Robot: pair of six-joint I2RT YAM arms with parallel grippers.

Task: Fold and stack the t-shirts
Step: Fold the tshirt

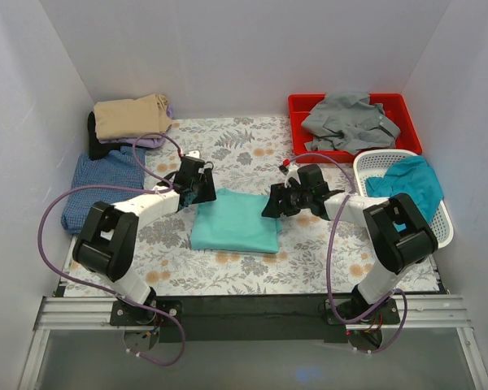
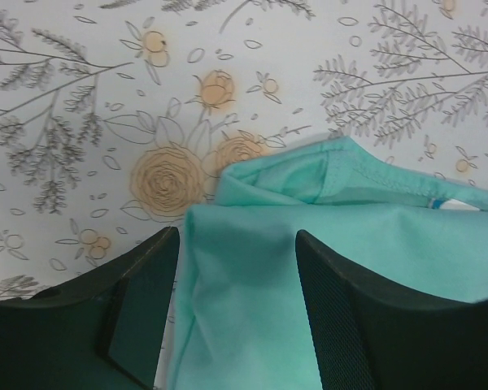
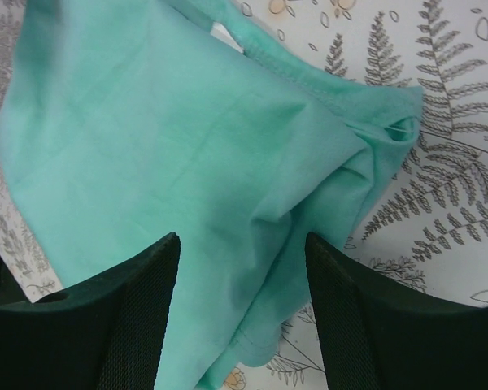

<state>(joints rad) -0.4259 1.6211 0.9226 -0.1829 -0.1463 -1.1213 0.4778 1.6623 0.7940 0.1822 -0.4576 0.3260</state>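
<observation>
A mint green t-shirt (image 1: 234, 221) lies folded into a rectangle in the middle of the floral cloth. My left gripper (image 1: 202, 188) is low at its far left corner. In the left wrist view this gripper (image 2: 237, 268) is open and straddles the shirt's (image 2: 350, 236) edge, with cloth lying between the fingers (image 2: 146, 301). My right gripper (image 1: 275, 203) is at the far right corner. It (image 3: 242, 252) is also open over the bunched hem of the shirt (image 3: 163, 138). A tan t-shirt (image 1: 130, 116) and a blue one (image 1: 102, 183) lie folded at the left.
At the back right, a red bin (image 1: 305, 104) holds a crumpled grey t-shirt (image 1: 350, 120). A white basket (image 1: 439, 227) at the right holds a teal one (image 1: 407, 185). White walls close in the table on three sides.
</observation>
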